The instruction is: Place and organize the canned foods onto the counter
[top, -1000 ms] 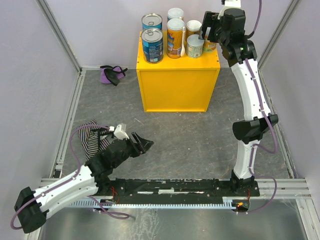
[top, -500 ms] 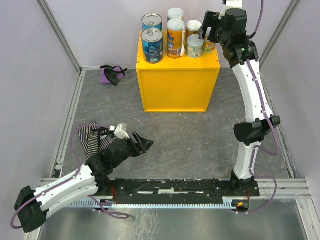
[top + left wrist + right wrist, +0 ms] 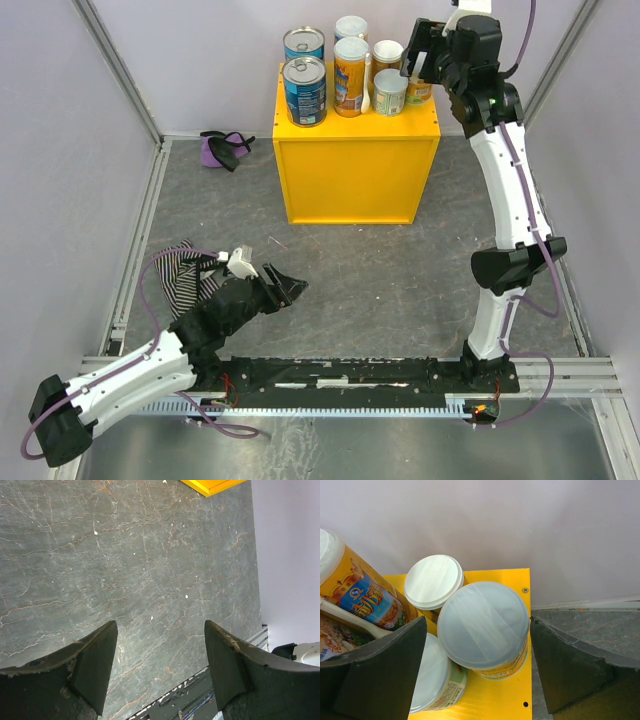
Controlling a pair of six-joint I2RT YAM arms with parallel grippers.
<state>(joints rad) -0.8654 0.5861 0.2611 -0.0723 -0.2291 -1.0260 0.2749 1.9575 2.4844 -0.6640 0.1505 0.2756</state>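
On the flat top of the large bright yellow cube-shaped counter, which stands at the far edge of the worktop about midway along it, the canned foods are gathered in a tight cluster. Two blue-labelled cans with silver tops sit one behind the other on the left side. Two tall orange cans with pale lids stand beside them, the front one with a white spoon strapped to it. A short pale-green can and a short orange can with a white lid follow. At the counter's far right corner stands a short orange can with a clear lid.

In the right wrist view, the nearer tall can carries a blue band with large white characters.

The right arm's fingers are spread wide, one on each side of the clear-lidded can and apart from it. The left arm's fingers are also spread wide and hold nothing, over bare grey stone-patterned worktop a little left of the middle.

A striped cloth lies by the left edge, and a purple cloth bundle lies near the far left corner.
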